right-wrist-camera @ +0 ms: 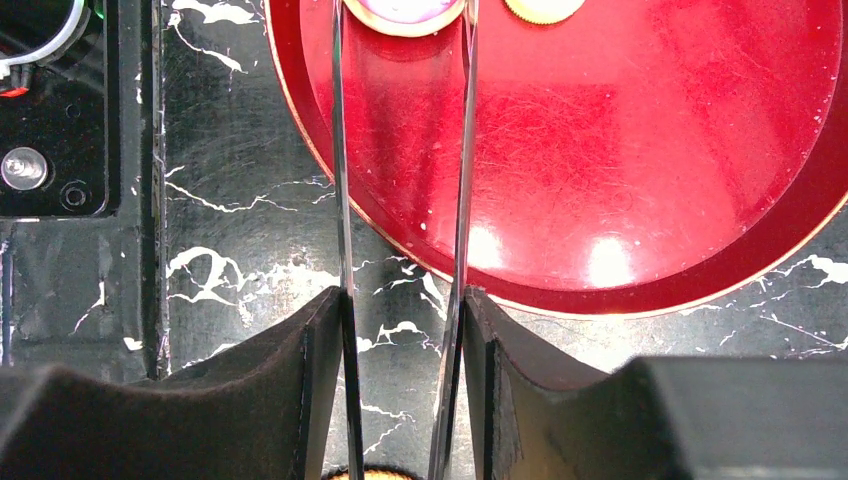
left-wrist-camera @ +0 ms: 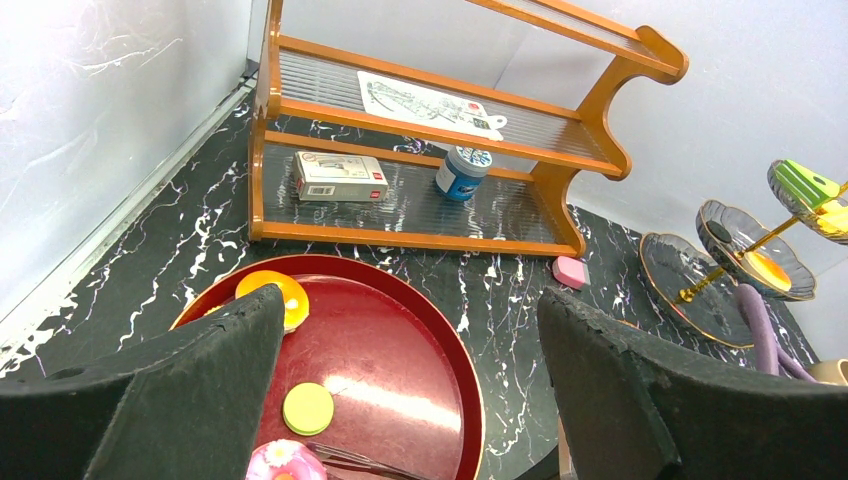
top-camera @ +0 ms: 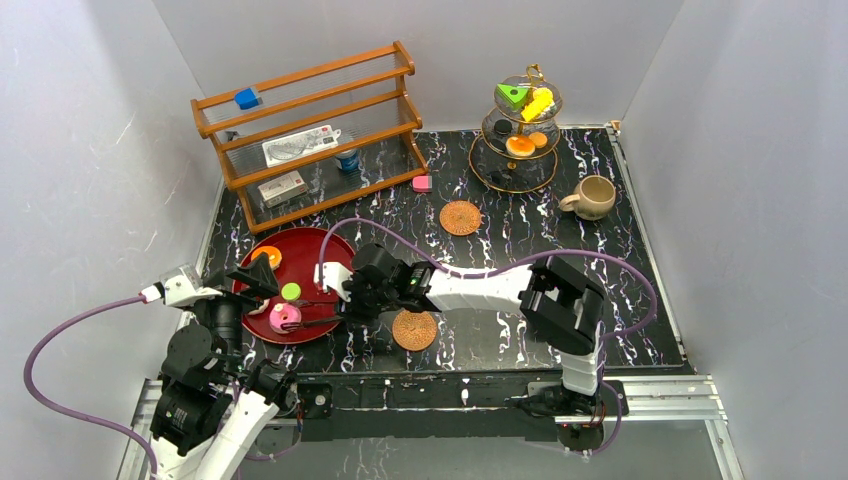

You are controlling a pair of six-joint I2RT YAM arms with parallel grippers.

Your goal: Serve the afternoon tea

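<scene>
Black marbled surface (top-camera: 620,260): right tool (right-wrist-camera: 400,310) pinches tongs (right-wrist-camera: 339,220) so their tips straddle the donut (top-camera: 284,317) on the tray (top-camera: 310,250); left tool (left-wrist-camera: 410,320) hangs spread

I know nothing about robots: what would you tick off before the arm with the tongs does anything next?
1. Tongs gripped by right gripper: ok, jaws closed on both blades.
2. Blades straddle pink donut: ok, one on each side.
3. Donut actually pinched: cannot tell, the tips run out of the wrist view.
4. Donut sitting on red tray: ok, seen from above.
5. Left gripper out of the way: not ok, it hangs open over the same tray, near the tongs.
</scene>
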